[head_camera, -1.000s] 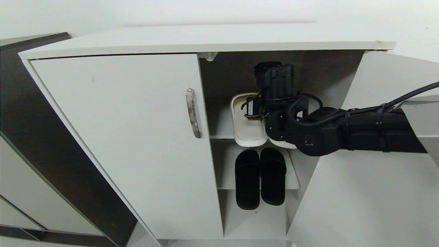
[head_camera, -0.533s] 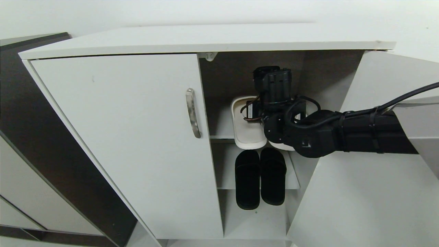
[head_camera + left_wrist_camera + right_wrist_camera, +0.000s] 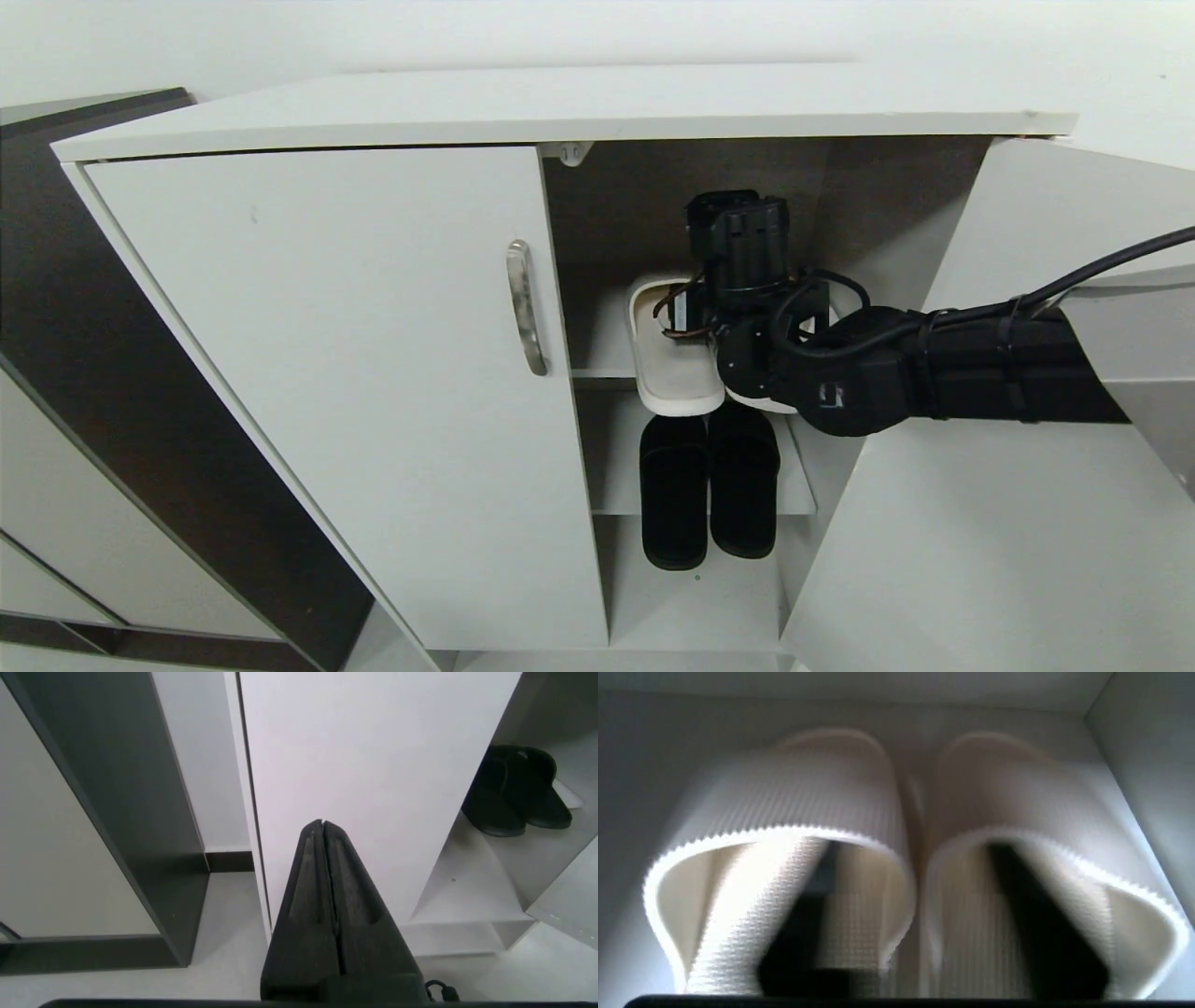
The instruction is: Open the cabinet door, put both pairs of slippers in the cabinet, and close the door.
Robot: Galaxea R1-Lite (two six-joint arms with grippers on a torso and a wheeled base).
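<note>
Black fingers (image 3: 789,952) of the right gripper (image 3: 913,924) run one under the strap of each of the white slippers (image 3: 831,793), spreading apart to release the two inner sides between them. The fingertips are hidden under the ribbed straps, and in the head view the wrist covers the fingers and most of the slipper nearer the open door (image 3: 980,541). The pair lies side by side, toes inward, on the upper shelf (image 3: 602,355) of the cabinet (image 3: 560,103). Their heels hang out past that shelf's front edge and over the toes of the black slippers (image 3: 707,485). Bare shelf shows between the white pair and the closed door (image 3: 355,373); on the other side the cabinet wall is near. The black slippers lie together on the lower shelf (image 3: 611,467), heels also past its front edge. The closed door carries a metal handle (image 3: 526,308) by its free edge, and the open door stands swung wide under the right arm. The left gripper (image 3: 322,826) hangs low in front of the closed door, well apart from both pairs, its fingers pressed together on nothing.
</note>
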